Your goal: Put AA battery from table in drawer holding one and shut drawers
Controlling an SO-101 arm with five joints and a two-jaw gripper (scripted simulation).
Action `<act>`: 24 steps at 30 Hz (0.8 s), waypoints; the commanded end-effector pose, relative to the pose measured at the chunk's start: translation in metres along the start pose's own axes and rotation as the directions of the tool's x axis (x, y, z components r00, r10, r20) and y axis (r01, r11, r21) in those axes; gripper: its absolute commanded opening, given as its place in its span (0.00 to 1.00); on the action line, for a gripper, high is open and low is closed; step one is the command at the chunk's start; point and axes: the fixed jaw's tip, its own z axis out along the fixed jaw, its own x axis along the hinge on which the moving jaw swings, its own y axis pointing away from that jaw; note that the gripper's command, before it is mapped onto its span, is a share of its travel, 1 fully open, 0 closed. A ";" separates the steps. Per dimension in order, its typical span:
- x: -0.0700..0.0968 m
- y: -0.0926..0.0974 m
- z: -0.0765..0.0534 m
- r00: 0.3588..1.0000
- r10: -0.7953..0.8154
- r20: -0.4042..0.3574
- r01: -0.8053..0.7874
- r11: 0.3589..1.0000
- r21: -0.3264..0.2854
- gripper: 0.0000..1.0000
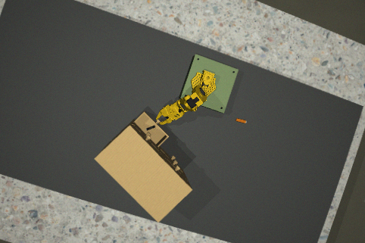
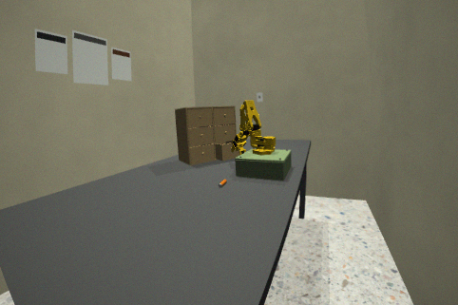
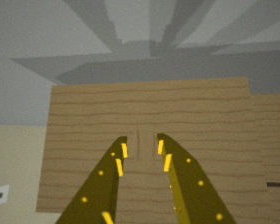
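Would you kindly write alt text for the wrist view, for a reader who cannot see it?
The yellow two-fingered gripper is shut on the small wooden knob of a light wood-grain drawer front, seen head-on. A second drawer front adjoins on the right, and grey shadowed table shows above.

AA battery: small orange cylinder, lying flat on the counter, well apart from the chest, toward the right end. Drawer: light wood, pulled partly out of the chest's end column, holding a dark stick-like item, possibly a battery.
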 end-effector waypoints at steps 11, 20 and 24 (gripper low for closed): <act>0.009 -0.004 0.009 1.000 0.015 -0.005 -0.015 1.000 0.013 0.00; 0.016 -0.005 0.016 1.000 0.013 -0.005 -0.013 1.000 0.015 0.00; 0.017 -0.005 0.017 1.000 0.012 -0.005 -0.012 1.000 0.015 0.00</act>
